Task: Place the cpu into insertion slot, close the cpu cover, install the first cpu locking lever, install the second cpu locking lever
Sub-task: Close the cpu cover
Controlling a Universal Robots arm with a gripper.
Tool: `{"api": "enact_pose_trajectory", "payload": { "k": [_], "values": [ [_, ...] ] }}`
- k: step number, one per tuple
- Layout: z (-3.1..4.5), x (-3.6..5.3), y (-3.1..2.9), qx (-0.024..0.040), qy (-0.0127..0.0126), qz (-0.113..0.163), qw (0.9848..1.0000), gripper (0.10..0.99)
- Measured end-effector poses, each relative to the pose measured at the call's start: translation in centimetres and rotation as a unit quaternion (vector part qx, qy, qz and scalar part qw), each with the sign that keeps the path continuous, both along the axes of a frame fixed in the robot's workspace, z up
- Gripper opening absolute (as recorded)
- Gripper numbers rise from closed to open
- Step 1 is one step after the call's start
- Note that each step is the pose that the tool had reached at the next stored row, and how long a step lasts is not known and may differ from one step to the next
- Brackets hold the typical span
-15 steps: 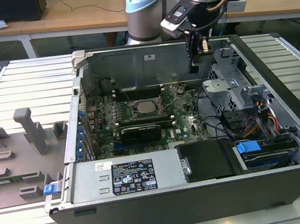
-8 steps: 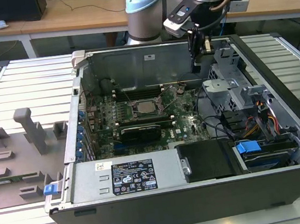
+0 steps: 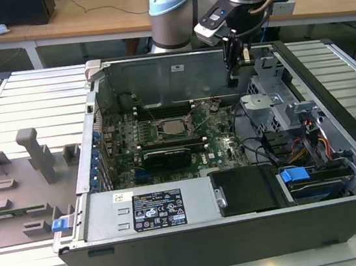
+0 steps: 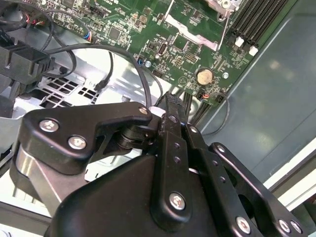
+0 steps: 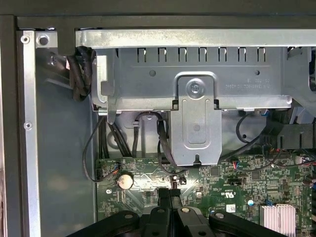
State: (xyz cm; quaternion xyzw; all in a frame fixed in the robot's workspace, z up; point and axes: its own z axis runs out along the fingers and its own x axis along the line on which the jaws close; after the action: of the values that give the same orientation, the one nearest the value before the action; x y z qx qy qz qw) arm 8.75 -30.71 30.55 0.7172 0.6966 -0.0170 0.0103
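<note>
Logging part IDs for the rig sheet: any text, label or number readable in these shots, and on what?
Nothing can be quoted.
black label on the power supply: print too small to read.
white sticker on the case wall: too small.
stamped characters on the metal bracket: too faint.
white markings on the circuit board: too small.
</note>
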Motion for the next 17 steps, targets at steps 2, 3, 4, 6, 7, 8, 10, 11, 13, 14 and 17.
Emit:
{"api": "enact_pose_trajectory", "payload": {
  "k": [2, 3, 4, 6, 7, 8, 10, 11, 13, 14, 17],
  "values": [
    [-0.06, 0.00, 0.00, 0.0001, 0.0000, 0.000, 1.0000, 0.106],
    [-0.08, 0.00, 0.00, 0.0000, 0.0000, 0.000, 1.0000, 0.106],
    [-0.12, 0.00, 0.00, 0.0001, 0.0000, 0.000, 1.0000, 0.106],
    [-0.20, 0.00, 0.00, 0.0001, 0.0000, 0.000, 1.0000, 0.106],
    [-0.31, 0.00, 0.00, 0.0001, -0.0001, 0.000, 1.0000, 0.106],
    [-0.45, 0.00, 0.00, 0.0001, 0.0000, 0.000, 1.0000, 0.106],
    [-0.59, 0.00, 0.00, 0.0001, 0.0000, 0.000, 1.0000, 0.106],
    [-0.69, 0.00, 0.00, 0.0001, 0.0000, 0.000, 1.0000, 0.106],
    [-0.92, 0.00, 0.00, 0.0001, 0.0000, 0.000, 1.0000, 0.106],
    [-1.12, 0.00, 0.00, 0.0001, 0.0000, 0.000, 1.0000, 0.106],
    [-1.42, 0.00, 0.00, 0.0001, -0.0001, 0.000, 1.0000, 0.106]
  ]
}}
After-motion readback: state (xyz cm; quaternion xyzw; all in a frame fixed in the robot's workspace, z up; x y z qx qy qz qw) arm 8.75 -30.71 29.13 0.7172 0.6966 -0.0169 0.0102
